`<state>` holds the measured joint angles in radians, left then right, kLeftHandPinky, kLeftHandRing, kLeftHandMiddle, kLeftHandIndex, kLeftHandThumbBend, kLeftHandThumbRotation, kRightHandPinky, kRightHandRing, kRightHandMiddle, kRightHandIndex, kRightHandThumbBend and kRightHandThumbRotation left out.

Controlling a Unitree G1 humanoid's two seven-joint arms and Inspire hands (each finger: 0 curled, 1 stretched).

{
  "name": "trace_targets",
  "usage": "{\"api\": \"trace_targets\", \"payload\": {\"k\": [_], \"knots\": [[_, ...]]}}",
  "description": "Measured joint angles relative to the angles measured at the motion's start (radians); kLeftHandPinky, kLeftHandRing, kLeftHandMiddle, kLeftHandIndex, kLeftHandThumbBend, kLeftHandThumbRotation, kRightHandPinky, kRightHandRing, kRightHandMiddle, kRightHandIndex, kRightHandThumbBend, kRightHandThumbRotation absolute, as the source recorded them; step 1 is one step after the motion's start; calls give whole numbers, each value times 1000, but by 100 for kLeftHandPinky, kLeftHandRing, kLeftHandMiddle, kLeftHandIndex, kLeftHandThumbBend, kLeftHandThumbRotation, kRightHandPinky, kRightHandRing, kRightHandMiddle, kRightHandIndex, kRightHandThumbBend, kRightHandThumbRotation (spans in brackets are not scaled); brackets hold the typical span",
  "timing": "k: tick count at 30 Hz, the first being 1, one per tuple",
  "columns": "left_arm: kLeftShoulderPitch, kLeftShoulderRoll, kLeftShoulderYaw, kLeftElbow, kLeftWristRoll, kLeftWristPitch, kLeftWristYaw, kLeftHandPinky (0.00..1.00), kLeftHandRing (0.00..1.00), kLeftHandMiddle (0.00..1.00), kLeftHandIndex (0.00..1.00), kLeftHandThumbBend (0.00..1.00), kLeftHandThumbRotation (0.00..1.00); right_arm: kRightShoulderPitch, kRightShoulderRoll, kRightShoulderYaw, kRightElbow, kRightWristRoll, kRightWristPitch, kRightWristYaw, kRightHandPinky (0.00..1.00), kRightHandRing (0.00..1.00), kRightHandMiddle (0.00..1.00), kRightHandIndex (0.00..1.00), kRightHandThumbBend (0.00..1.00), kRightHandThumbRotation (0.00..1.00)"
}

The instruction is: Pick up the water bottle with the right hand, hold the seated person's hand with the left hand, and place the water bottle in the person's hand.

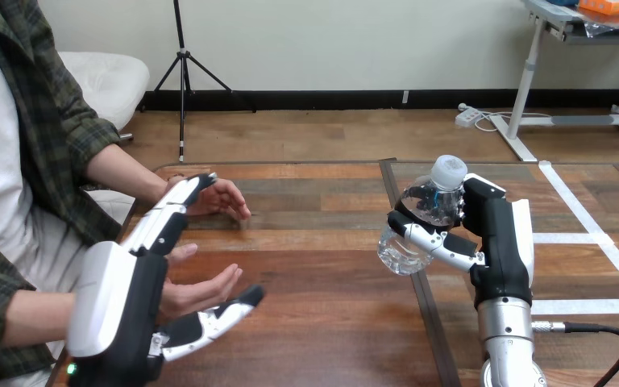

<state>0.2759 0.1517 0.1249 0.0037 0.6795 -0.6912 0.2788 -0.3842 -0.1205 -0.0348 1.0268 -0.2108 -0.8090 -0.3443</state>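
Left hand point(117, 298), nearest the camera at the table's point(322, 314) left edge: fingers point(165, 219) straight, thumb point(219, 317) spread wide, curled round nothing. Person's nearer hand point(201, 292) lies open in the gap between them; whether they touch cannot be told. Person's farther hand point(224, 197) rests just behind the fingertips. Right hand point(496, 242), upright beside the table's seam point(431, 322): fingers clamped on the clear water bottle point(419, 222), held tilted above the table, white cap point(449, 171) uppermost. Bare table separates the bottle from the person's hands.

person's nearer hand point(203, 292) partly behind left robot hand point(118, 292), contact perhaps hidden
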Motion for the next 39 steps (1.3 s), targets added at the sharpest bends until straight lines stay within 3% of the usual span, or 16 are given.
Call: {"api": "trace_targets", "payload": {"k": [8, 15, 29, 39], "knots": [[15, 22, 21, -50, 121, 153, 33, 69, 84, 90, 88, 89, 1, 5, 2, 1, -7, -3, 1, 0, 33, 38, 44, 48, 74, 0], [30, 70, 25, -80, 201, 255, 32, 72, 84, 89, 86, 91, 2, 11, 4, 2, -18, -3, 3, 1, 33, 38, 44, 48, 74, 0], [35, 187, 22, -95, 311, 438, -12, 73, 80, 82, 80, 100, 4, 19, 6, 2, -44, 8, 4, 36, 33, 38, 45, 48, 73, 0], [29, 239, -3, -95, 362, 565, -101, 73, 79, 82, 79, 100, 4, 23, 12, 1, -44, 19, 4, 60, 33, 38, 44, 47, 73, 0]]}}
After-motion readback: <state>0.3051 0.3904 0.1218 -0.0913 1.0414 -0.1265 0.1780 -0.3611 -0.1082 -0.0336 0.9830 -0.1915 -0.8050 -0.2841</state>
